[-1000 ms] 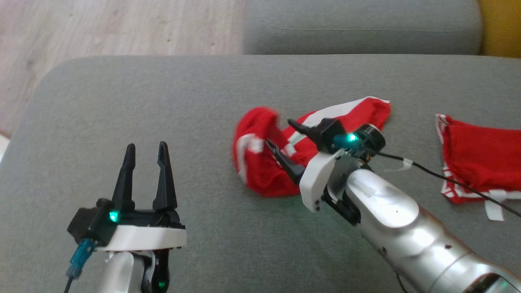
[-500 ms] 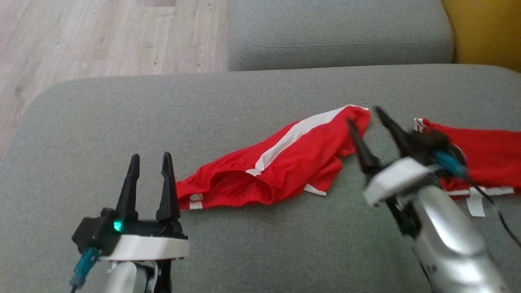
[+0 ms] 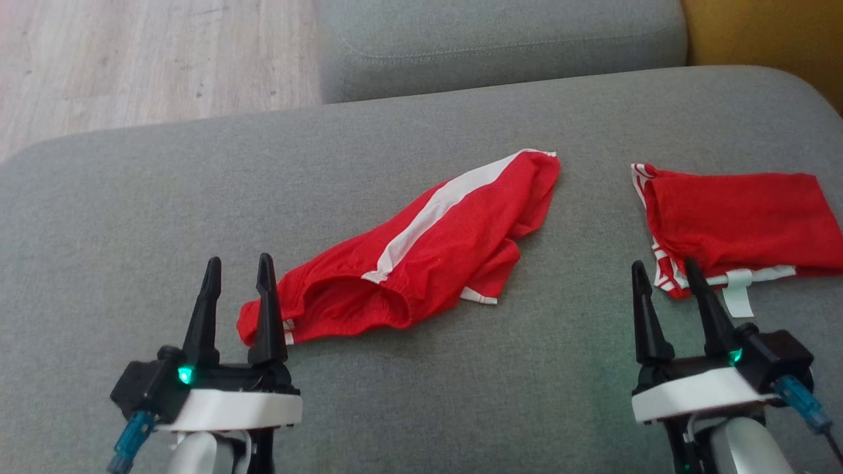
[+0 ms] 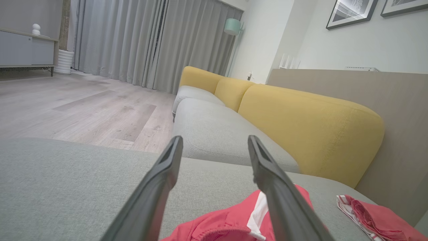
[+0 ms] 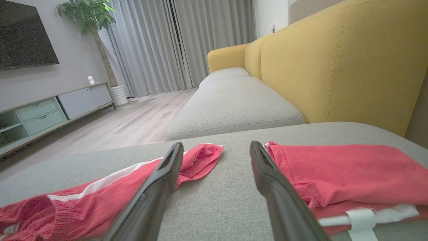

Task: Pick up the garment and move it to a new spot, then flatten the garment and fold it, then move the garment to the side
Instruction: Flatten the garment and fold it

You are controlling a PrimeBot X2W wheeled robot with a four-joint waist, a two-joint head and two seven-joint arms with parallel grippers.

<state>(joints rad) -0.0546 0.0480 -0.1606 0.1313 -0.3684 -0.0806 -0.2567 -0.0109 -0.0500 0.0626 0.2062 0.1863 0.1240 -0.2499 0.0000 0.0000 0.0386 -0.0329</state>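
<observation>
Grey cushion [image 3: 132, 197], wood floor [image 3: 132, 52] upper left, yellow backrest [image 3: 764, 33] upper right. Your red shorts [image 3: 435, 257] lie crumpled at centre; your left gripper [image 3: 238, 263] and right gripper [image 3: 663, 264] stand spread, empty.

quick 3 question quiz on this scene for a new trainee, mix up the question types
1. True or false: the right gripper has its jaws shut on the folded red garment.
2. Which lies closest to the left gripper? A) the striped red garment B) the folded red garment C) the yellow backrest
3. Fill in: both garments lie on a ___ seat cushion.

Key
1. False: its jaws stand open and empty, short of the folded red garment.
2. A: its waistband end lies right beside the left gripper.
3. Grey.
</observation>
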